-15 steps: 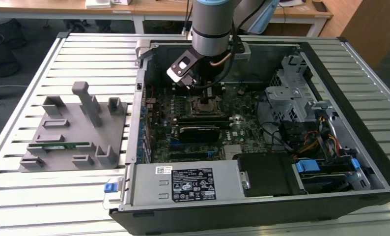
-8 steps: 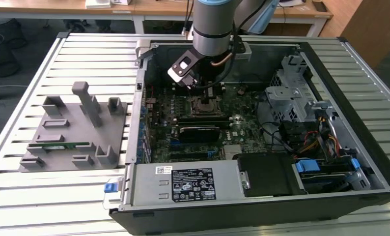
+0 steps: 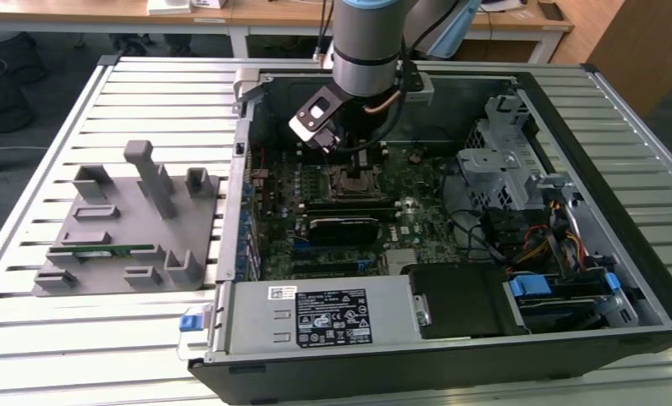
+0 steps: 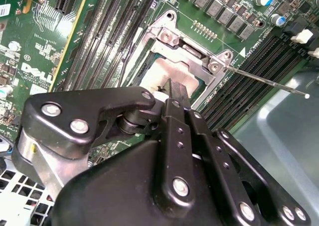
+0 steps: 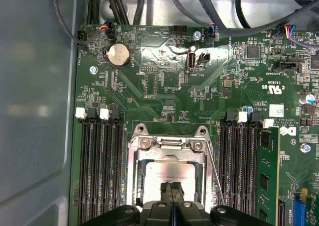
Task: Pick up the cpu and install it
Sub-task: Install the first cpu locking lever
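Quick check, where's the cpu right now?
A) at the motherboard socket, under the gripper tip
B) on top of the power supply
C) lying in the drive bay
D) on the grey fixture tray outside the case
A: in both wrist views the cpu lies within the socket frame on the motherboard, with the gripper right over it, fingers together; whether it is fully seated can't be told.
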`<act>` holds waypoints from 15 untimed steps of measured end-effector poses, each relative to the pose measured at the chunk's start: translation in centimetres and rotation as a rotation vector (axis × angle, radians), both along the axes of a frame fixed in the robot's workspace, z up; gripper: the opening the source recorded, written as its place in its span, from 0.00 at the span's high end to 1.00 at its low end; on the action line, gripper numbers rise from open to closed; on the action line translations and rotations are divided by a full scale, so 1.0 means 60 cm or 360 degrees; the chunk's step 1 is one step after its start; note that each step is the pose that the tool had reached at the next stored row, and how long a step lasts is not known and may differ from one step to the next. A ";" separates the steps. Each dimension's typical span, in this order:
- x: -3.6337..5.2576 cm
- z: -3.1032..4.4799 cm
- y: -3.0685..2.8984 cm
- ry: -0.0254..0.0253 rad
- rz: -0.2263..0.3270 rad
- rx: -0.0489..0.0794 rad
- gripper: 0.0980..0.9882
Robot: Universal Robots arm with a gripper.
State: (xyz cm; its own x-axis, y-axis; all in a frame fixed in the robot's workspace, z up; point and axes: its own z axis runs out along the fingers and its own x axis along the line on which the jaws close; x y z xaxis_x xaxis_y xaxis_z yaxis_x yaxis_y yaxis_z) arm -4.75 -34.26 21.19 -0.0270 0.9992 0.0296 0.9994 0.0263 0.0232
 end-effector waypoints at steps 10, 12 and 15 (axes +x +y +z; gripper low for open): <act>0.000 0.004 0.0000 -0.00003 0.0000 0.0001 0.99; 0.000 0.005 0.0000 -0.00003 0.0000 0.0001 0.99; 0.000 0.006 -0.0001 -0.00001 0.0000 0.0000 0.99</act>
